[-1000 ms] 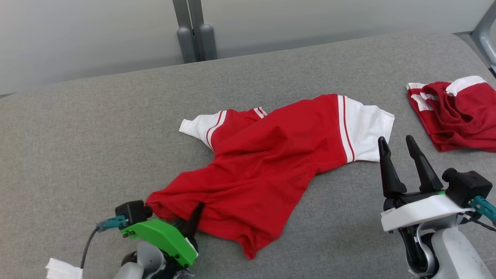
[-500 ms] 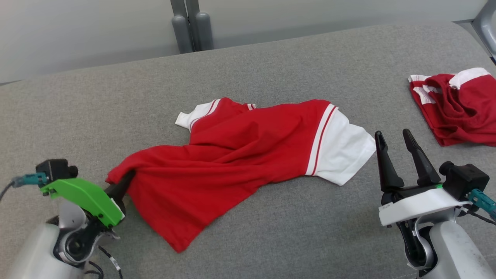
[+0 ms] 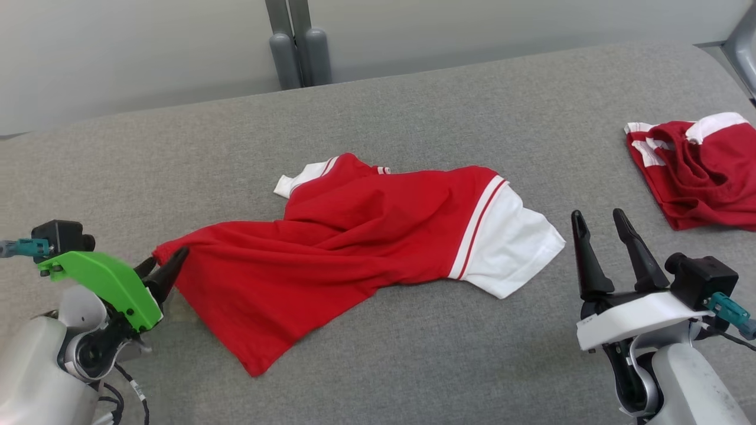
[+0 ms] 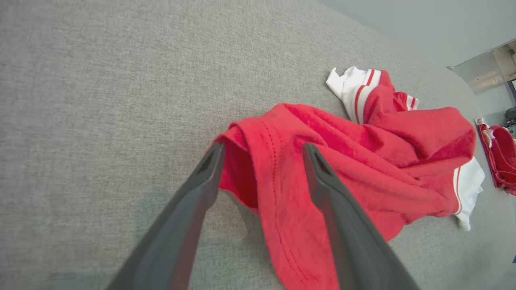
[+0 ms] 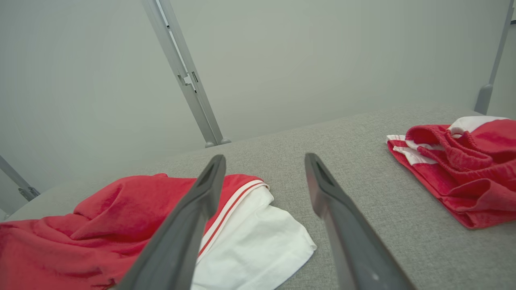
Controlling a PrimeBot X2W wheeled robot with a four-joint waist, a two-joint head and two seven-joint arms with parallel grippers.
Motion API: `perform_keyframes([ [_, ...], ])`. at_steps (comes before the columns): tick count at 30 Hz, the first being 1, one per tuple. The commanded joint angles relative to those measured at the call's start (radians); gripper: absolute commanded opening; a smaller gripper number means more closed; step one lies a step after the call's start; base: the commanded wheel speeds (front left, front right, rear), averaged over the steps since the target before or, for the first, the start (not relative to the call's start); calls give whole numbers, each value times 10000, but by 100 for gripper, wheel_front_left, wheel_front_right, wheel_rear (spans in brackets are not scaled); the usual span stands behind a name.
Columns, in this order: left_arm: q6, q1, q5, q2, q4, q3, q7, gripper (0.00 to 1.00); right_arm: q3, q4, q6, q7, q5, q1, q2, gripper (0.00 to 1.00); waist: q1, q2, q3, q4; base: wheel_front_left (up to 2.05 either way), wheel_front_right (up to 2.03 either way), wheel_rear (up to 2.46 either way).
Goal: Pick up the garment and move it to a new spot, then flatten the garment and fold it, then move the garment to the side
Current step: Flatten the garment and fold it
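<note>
Left wrist view: left gripper (image 4: 263, 146) spread, straddling the garment (image 4: 363, 161) hem.

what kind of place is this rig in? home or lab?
Probably a lab or test cell: a wide grey fabric-covered table, a bare pale wall with grey metal posts, and a red-and-white garment laid out with a matching bunched garment nearby.
</note>
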Motion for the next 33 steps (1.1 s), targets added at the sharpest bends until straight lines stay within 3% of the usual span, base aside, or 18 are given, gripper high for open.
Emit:
perform_keyframes([
  [1,-46,99,158,223,-124,-152,-179,100,-40,57,5,-41,-75,135,31,100,0,0,-288,288,0,0,0],
  [7,-21,583,882,752,-830,-419,-1338,100,-197,116,5,-40,-97,326,102,100,0,0,-700,762,0,0,0],
  [9,171,845,1215,870,-1258,-324,-2013,100,-256,103,5,-38,-124,413,111,100,0,0,-802,875,0,0,0],
  [13,1077,1563,2173,980,-2434,-75,-3908,100,-420,4,5,-37,-182,543,117,100,0,0,-941,1059,0,0,0],
  [15,1819,1969,2777,974,-2969,-17,-4816,100,-535,-57,5,-37,-217,660,147,100,0,0,-991,1146,0,0,0],
  [20,3224,2976,3833,433,-4321,193,-5829,100,-1061,-3,5,-37,-440,908,317,100,0,0,-1097,1275,0,0,0],
  [24,3860,3766,4776,-216,-5354,706,-5961,100,-1525,-16,5,-37,-803,1125,515,100,0,0,-1241,1251,0,0,0],
  [28,4045,4797,5773,-1097,-6020,1405,-5953,100,-1799,-181,5,-37,-1067,1372,623,100,0,0,-1316,1193,0,0,0],
  [33,3642,5410,6758,-1943,-6077,1791,-5956,100,-1859,-419,5,-37,-1274,1638,656,100,0,0,-1380,1175,0,0,0],
])
